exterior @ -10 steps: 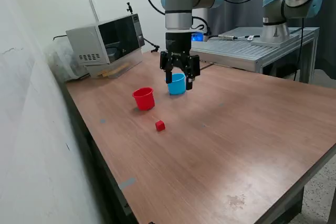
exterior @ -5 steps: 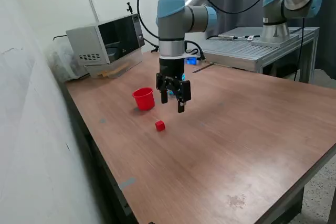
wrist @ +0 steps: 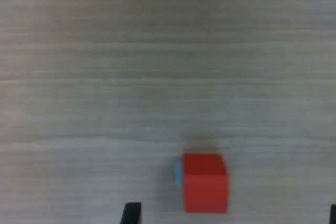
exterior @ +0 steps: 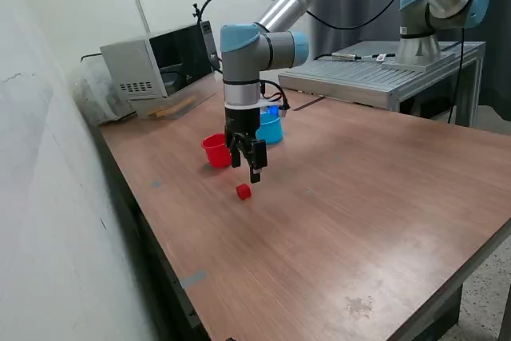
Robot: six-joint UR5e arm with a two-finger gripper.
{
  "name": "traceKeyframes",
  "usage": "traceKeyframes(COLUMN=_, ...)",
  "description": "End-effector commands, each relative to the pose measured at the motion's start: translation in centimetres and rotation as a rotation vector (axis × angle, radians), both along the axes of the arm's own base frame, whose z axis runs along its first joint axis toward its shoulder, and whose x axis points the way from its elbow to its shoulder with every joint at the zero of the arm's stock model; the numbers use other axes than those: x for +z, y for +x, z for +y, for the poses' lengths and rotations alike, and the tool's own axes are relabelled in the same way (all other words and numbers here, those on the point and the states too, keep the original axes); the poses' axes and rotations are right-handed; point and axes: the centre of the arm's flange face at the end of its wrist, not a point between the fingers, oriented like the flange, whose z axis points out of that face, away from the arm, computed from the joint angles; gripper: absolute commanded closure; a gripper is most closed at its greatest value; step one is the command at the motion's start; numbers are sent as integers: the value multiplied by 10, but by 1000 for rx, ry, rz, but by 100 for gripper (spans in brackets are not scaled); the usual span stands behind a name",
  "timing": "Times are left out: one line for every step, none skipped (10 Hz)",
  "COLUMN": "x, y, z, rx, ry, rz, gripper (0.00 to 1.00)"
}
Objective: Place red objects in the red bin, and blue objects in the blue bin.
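Observation:
A tiny red cube (exterior: 243, 191) lies on the wooden table (exterior: 359, 221), and it shows again as the red cube (wrist: 205, 182) in the wrist view. My gripper (exterior: 246, 164) hangs open just above and behind it, empty, with two dark fingertips (wrist: 131, 212) showing at the wrist picture's edge. The red cup (exterior: 214, 150) stands right behind the gripper, partly covered by it. The light-blue cup (exterior: 271, 128) stands further back, partly behind the arm. No blue cubes show.
A grey box-like appliance (exterior: 160, 61) sits at the table's back corner on the exterior view's left. A second arm (exterior: 435, 13) stands on a metal bench (exterior: 375, 73) behind. The wall runs along the exterior view's left.
The gripper has moved from above the light-blue cup toward the exterior view's left and forward, descending to just above the red cube. The cube and cups have stayed put.

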Motion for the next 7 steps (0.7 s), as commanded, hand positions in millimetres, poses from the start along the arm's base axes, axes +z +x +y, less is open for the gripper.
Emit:
traceKeyframes(x=-11, y=-4, z=7, rx=-9, ry=0, rz=8, gripper=0)
traceKeyframes(x=-12, y=-6, z=7, rx=-9, ry=0, rz=9, gripper=0)
traceKeyframes(x=-14, y=-7, z=7, rx=-9, ry=0, rz=11, gripper=0)
traceKeyframes(x=-15, y=-8, z=7, rx=-9, ry=0, rz=11, gripper=0)
traceKeyframes(x=-16, y=-8, z=7, rx=-9, ry=0, rz=9, gripper=0)
traceKeyframes(x=-18, y=-7, z=7, rx=-9, ry=0, rz=6, gripper=0)
traceKeyframes(x=-20, y=-6, z=7, rx=-9, ry=0, rz=5, gripper=0)
